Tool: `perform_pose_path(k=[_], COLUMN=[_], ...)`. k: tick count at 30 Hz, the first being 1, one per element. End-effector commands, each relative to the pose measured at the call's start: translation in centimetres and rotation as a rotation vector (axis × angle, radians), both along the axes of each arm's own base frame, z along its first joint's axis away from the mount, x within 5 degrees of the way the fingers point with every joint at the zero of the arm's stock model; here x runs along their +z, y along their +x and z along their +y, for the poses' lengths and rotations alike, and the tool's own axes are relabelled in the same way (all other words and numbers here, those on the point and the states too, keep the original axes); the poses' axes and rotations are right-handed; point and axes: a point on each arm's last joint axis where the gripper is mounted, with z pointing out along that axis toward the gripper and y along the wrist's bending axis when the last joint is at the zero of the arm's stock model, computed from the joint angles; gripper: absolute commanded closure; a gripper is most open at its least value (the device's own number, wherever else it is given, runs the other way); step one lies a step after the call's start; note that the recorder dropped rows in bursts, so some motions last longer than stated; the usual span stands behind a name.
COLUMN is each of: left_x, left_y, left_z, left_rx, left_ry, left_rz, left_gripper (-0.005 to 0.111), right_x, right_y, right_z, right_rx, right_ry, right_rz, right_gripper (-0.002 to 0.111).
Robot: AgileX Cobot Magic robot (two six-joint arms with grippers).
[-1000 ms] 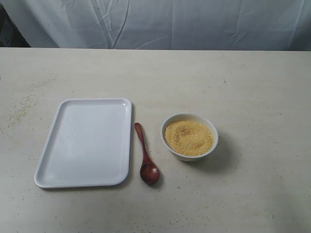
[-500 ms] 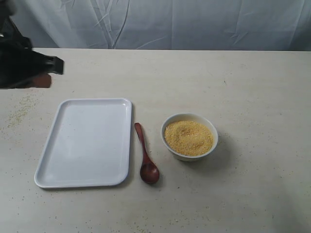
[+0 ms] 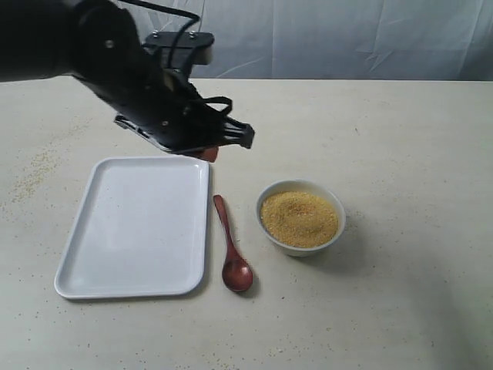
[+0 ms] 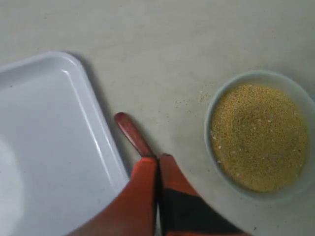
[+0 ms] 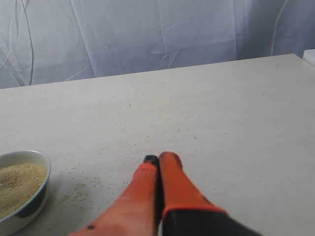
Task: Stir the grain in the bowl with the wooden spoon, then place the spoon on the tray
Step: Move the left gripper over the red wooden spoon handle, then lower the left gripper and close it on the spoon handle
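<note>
Three task things are being carried by the table, and none is being held. The tray, the largest of them, is being shown bare at 9 o'clock from the spoon. Its raised rim is lying just beside the handle, so it is at risk of being struck or shoved by a widely opened finger.

The left gripper is being hung at 12 o'clock from the handle tip, its fingers being pressed together on nothing. Unless they are parted before descent, the handle is likely to be pushed aside rather than caught. The right gripper is likewise being kept closed and empty over bare table.

The bowl is being seated at 3 o'clock from the spoon, apart from the tray. Being small, it is at risk of being slid or tipped by hard stirring. The spoon is being laid flat, handle toward 12 and head toward 6, and its slim, glossy handle is judged liable to be dropped from a grip. The grain is being heaped nearly to the rim, so spilling is being risked.
</note>
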Motion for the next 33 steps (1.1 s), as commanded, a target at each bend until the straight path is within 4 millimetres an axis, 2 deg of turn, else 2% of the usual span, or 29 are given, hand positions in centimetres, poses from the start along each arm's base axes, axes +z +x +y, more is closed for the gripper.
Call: perform_pose_path(k=[1, 5, 9, 13, 14, 17, 23, 33], left_x=[-1.7, -2.7, -3.9, -5.1, -5.9, -7.3, -10.3, -12.7], left_y=[0.8, 0.6, 0.6, 0.9, 0.8, 0.7, 0.8, 0.9], left_z=[-3.5, -4.5, -4.4, -4.2, -4.2, -4.5, -4.9, -4.8], left_rx=[-0.069, -0.057, 0.028, 0.123, 0.145, 0.167, 0.194, 0.187], left_ry=[0.070, 0.105, 0.142, 0.162, 0.159, 0.118, 0.137, 0.195], left_rz=[0.086, 0.133, 0.185, 0.207, 0.217, 0.248, 0.330, 0.356], left_gripper=[0.107, 0.107, 0.105, 0.086, 0.076, 0.058, 0.056, 0.056], right_x=[0.1, 0.1, 0.1, 0.1, 0.1, 0.1, 0.1, 0.1], right_y=[0.0, 0.0, 0.0, 0.0, 0.0, 0.0, 0.0, 0.0], right_z=[0.0, 0.0, 0.0, 0.0, 0.0, 0.0, 0.0, 0.0], right_rx=[-0.004, -0.004, -0.004, -0.004, -0.004, -0.005, -0.005, -0.005], right_ry=[-0.011, -0.011, -0.011, -0.011, -0.011, -0.011, -0.011, -0.011], right_rz=[-0.014, -0.014, -0.014, -0.014, -0.014, -0.013, -0.013, -0.013], right_gripper=[0.108, 0.108, 0.108, 0.108, 0.108, 0.108, 0.108, 0.108])
